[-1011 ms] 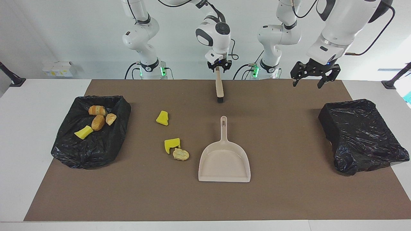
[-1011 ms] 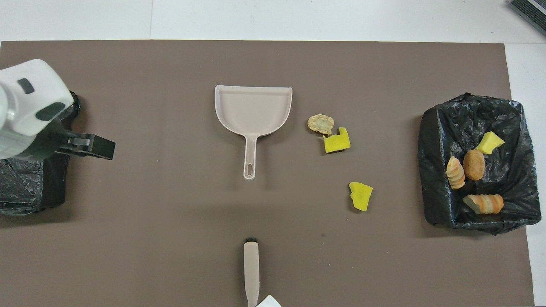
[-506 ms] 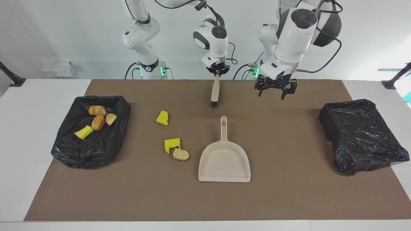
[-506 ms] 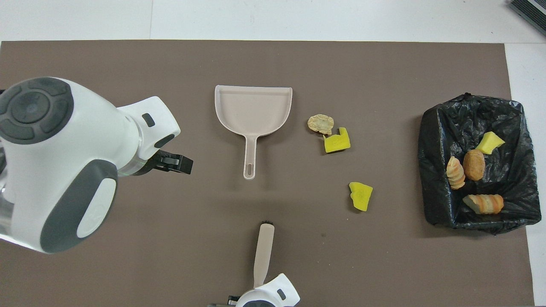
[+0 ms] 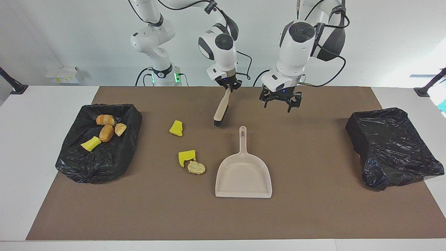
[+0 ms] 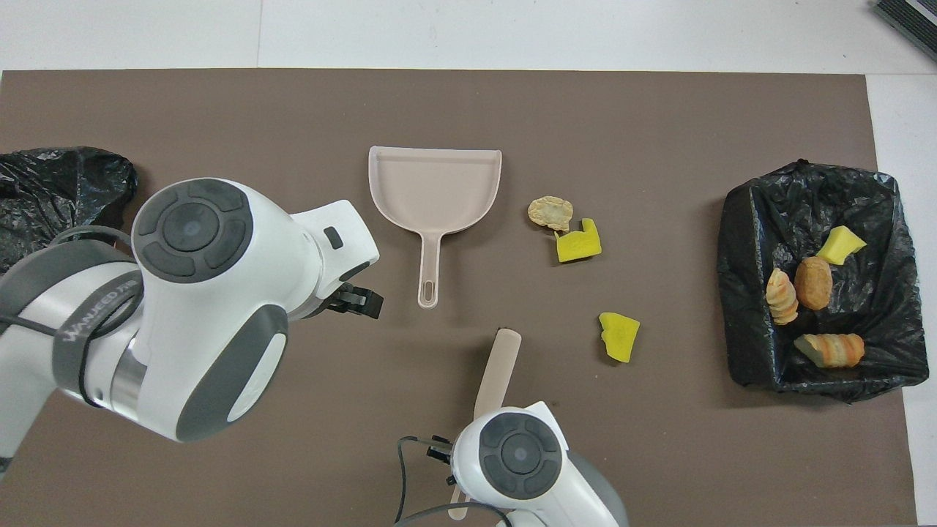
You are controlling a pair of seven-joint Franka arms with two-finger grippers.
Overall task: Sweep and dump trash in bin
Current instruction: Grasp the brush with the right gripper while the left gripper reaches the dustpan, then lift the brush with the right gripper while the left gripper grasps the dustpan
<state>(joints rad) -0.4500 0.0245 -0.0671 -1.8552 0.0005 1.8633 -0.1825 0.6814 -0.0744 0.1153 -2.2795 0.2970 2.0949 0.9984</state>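
My right gripper point(image 5: 228, 87) is shut on the handle of the beige brush point(image 5: 221, 108) point(image 6: 498, 369). The brush hangs tilted, bristles down over the mat, beside the dustpan's handle tip. The beige dustpan point(image 5: 244, 176) point(image 6: 435, 183) lies flat mid-table, handle toward the robots. My left gripper point(image 5: 278, 104) point(image 6: 357, 301) is open and raised over the mat, close to that handle. Loose trash lies on the mat: a yellow chunk point(image 5: 176, 128) point(image 6: 619, 337), another yellow chunk point(image 5: 186, 157) point(image 6: 578, 241) and a tan lump point(image 5: 196, 168) point(image 6: 550, 212) touching it.
A black-lined bin point(image 5: 104, 167) point(image 6: 747, 307) at the right arm's end of the table holds several scraps: golden-brown lumps and a yellow chunk point(image 5: 90, 143). A second black-lined bin point(image 5: 390, 146) point(image 6: 58, 183) stands at the left arm's end. A brown mat point(image 5: 313, 209) covers the table.
The left arm swung in from over the bin at its end to beside the dustpan handle. The right gripper closed on the brush and carried it, now tilted, toward the dustpan.
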